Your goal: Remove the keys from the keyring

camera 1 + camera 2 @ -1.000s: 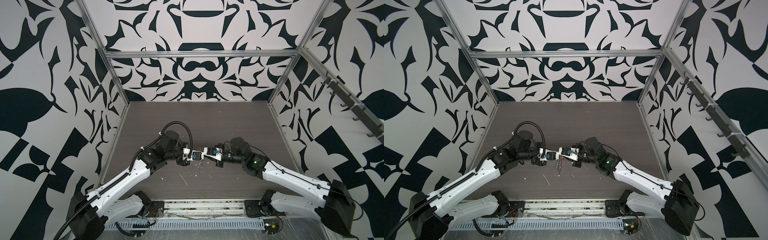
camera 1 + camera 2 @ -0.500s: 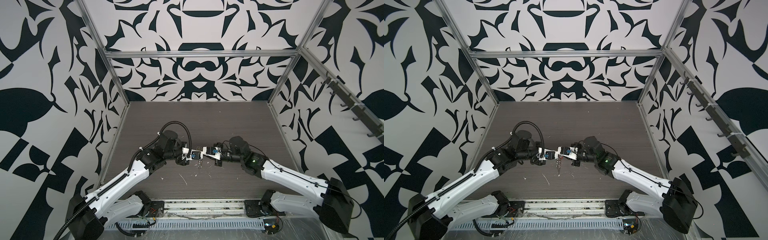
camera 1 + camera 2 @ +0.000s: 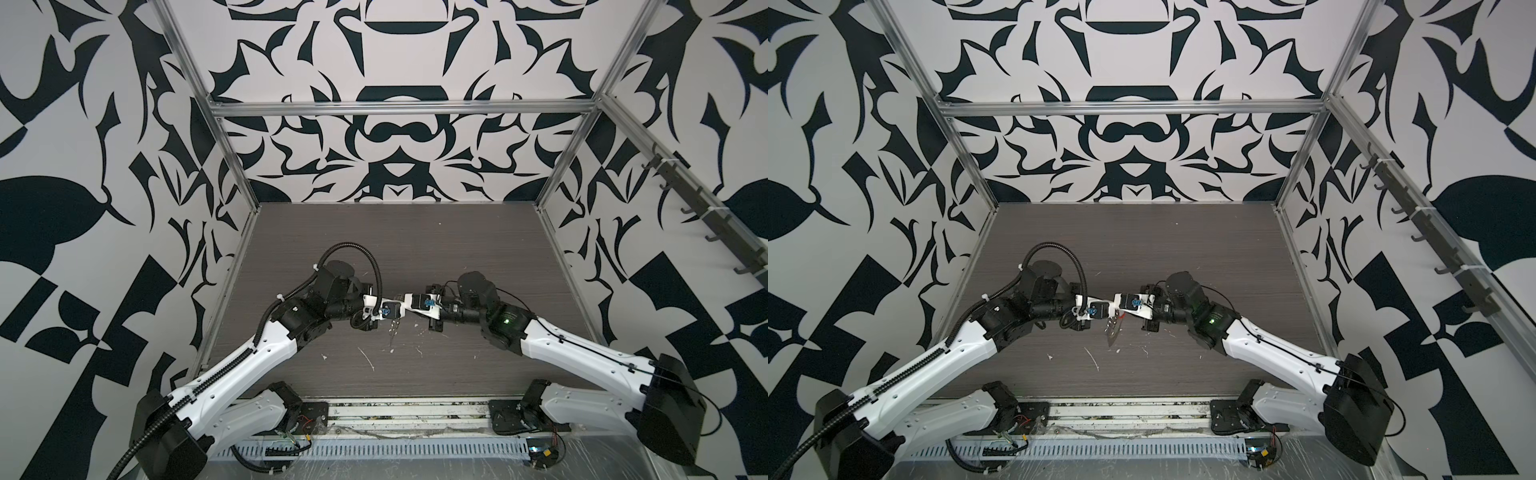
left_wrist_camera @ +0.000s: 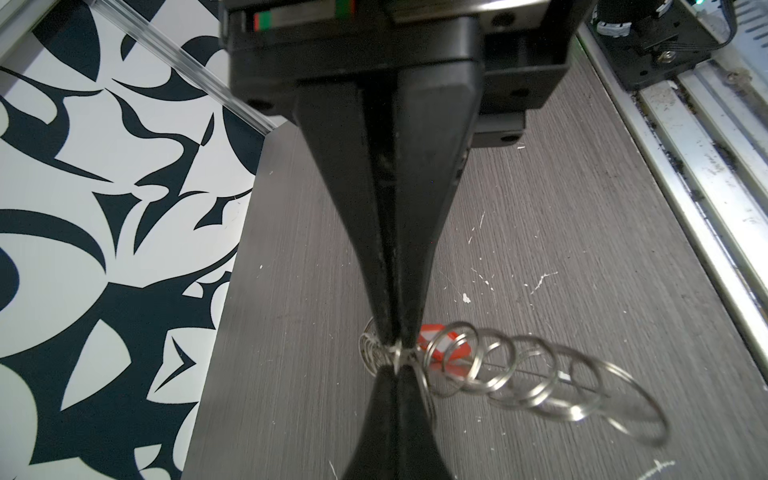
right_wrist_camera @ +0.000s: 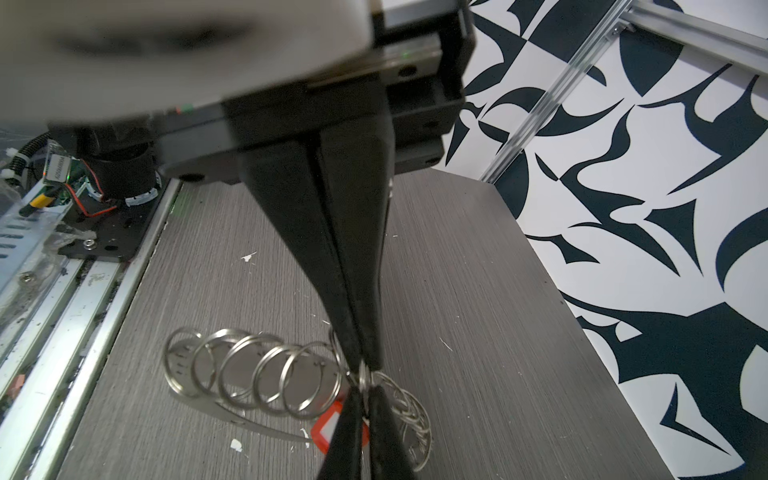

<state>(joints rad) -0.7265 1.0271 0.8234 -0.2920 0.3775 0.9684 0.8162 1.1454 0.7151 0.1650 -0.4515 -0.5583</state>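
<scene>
Both grippers meet tip to tip above the middle of the table. The keyring (image 4: 519, 374) is a silvery wire coil pulled out into several loops (image 5: 249, 374). My left gripper (image 4: 397, 372) is shut on one end of the ring wire. My right gripper (image 5: 363, 392) faces it, shut on the same wire right beside it. The keys (image 3: 1112, 332) hang below the fingertips as thin silvery blades (image 3: 392, 330). Behind the jaws a red tag (image 5: 328, 430) with a white label dangles (image 4: 440, 347).
The dark wood-grain table (image 3: 415, 249) carries small white flecks (image 3: 368, 359) near the front. A metal rail (image 3: 407, 409) with both arm bases runs along the front edge. Patterned walls with aluminium frame posts (image 3: 1304, 166) close in the other sides.
The right gripper's jaws have closed further onto the ring wire. Both arms have hardly moved, and the left grip is unchanged.
</scene>
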